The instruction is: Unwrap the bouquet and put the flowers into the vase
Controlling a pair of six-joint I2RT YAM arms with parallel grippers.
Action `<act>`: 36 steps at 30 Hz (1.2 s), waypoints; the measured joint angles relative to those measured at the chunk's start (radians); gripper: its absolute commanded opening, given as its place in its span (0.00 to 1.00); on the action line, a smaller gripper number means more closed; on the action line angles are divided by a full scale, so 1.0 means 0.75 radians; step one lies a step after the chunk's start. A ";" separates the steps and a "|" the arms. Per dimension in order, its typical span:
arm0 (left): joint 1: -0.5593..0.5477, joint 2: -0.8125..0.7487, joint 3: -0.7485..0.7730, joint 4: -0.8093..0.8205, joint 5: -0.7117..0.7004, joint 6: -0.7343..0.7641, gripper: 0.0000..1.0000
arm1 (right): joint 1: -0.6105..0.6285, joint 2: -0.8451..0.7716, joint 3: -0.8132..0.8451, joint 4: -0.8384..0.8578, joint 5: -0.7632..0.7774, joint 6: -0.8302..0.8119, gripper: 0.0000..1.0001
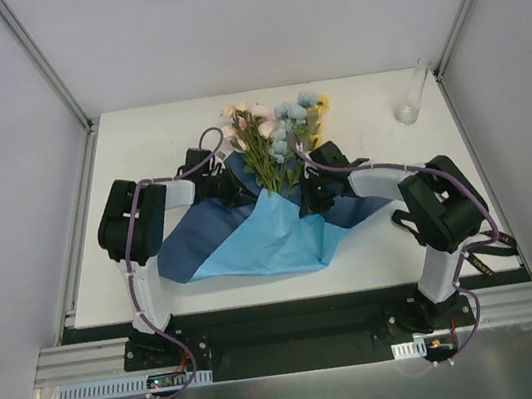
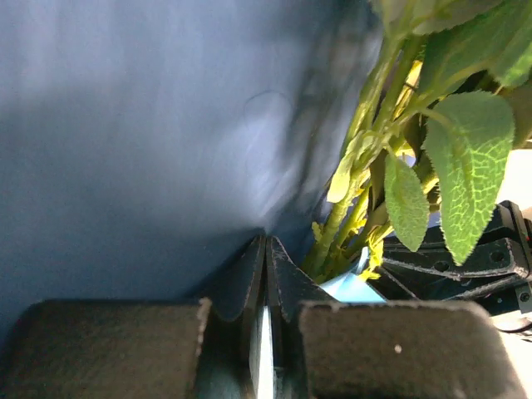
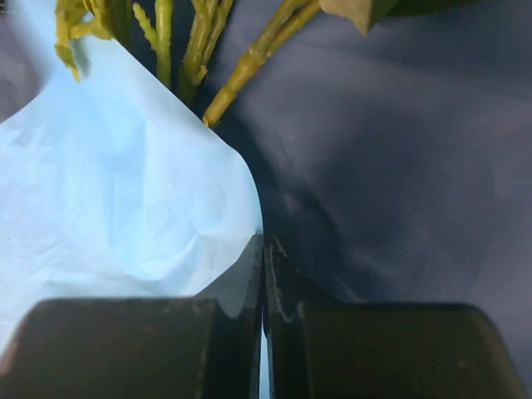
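The left pincer (image 2: pixel 266 243) and right pincer (image 3: pixel 263 243) each clamp shut on the paper (image 1: pixel 263 242) beside the flowers (image 1: pixel 270 130) lying mid-way along the counter (image 1: pixel 135 139), with the vase (image 1: pixel 410 101) at its far right corner; an uneven pull could tear the paper or drag the flowers along.

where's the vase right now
In the top view, the vase is near the table's far right corner, off to the right of the flowers.

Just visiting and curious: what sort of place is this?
Probably a robotics test cell: plain walls box in a white table, a left arm and a right arm are bolted at its near edge, working on flowers in blue paper.
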 measured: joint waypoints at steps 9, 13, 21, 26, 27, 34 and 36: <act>0.062 0.145 0.351 -0.134 -0.037 0.101 0.28 | -0.108 0.162 0.287 -0.029 0.019 -0.050 0.01; 0.060 0.083 0.363 -0.218 -0.055 0.166 0.38 | -0.104 0.142 0.301 -0.067 0.019 -0.076 0.01; 0.033 -0.407 0.155 -0.268 -0.016 0.238 0.59 | -0.097 -0.257 0.176 -0.239 -0.067 -0.116 0.38; -0.070 -0.688 -0.031 -0.266 0.028 0.301 0.61 | -0.084 -0.584 -0.006 -0.302 -0.205 -0.099 0.54; -0.094 -0.720 -0.065 -0.266 0.039 0.311 0.61 | -0.078 -0.640 -0.047 -0.326 -0.229 -0.091 0.57; -0.197 -0.892 -0.244 -0.328 0.034 0.354 0.66 | -0.007 -0.992 -0.271 -0.584 -0.251 -0.029 0.73; -0.202 -0.932 -0.249 -0.334 0.031 0.356 0.65 | -0.006 -1.108 -0.288 -0.668 -0.232 -0.010 0.76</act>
